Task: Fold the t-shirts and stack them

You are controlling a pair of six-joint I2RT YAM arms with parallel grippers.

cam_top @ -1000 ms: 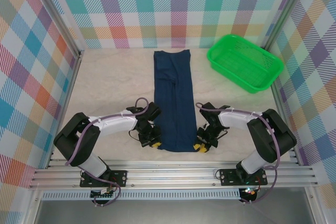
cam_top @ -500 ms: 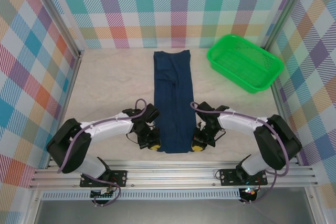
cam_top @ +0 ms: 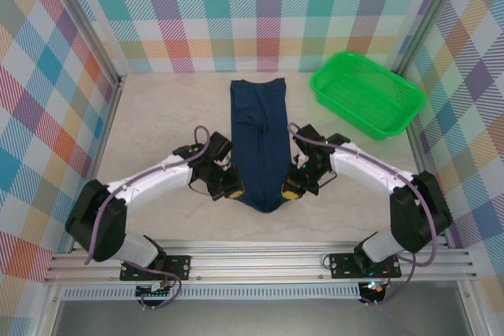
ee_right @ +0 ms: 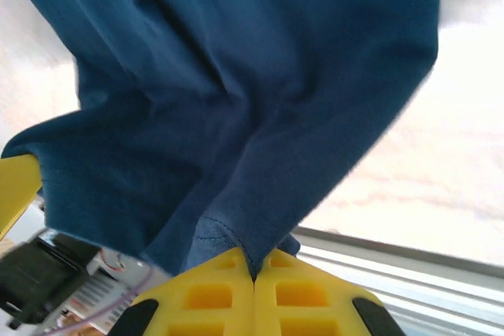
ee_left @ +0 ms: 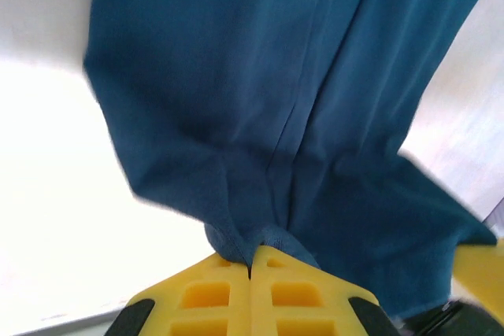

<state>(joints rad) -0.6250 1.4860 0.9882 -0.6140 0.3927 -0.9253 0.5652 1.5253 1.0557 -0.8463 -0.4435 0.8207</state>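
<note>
Gripping near-left corner of t-shirt [cam_top: 258, 127], left gripper [cam_top: 231, 192] is seen clamped shut on cloth. T-shirt, folded into long narrow strip, is laid along middle of table [cam_top: 157, 116], far end near back edge, near end sagging between grippers. Right gripper [cam_top: 290, 193] is clamped on near-right corner. Green basket [cam_top: 367, 94] is set at far right corner.

The t-shirt [ee_left: 260, 76] runs off the top edge in both wrist views, its outline blurred; its pinched corners vanish inside the jaws of the left gripper [ee_left: 250, 264] and right gripper [ee_right: 253, 267].
</note>
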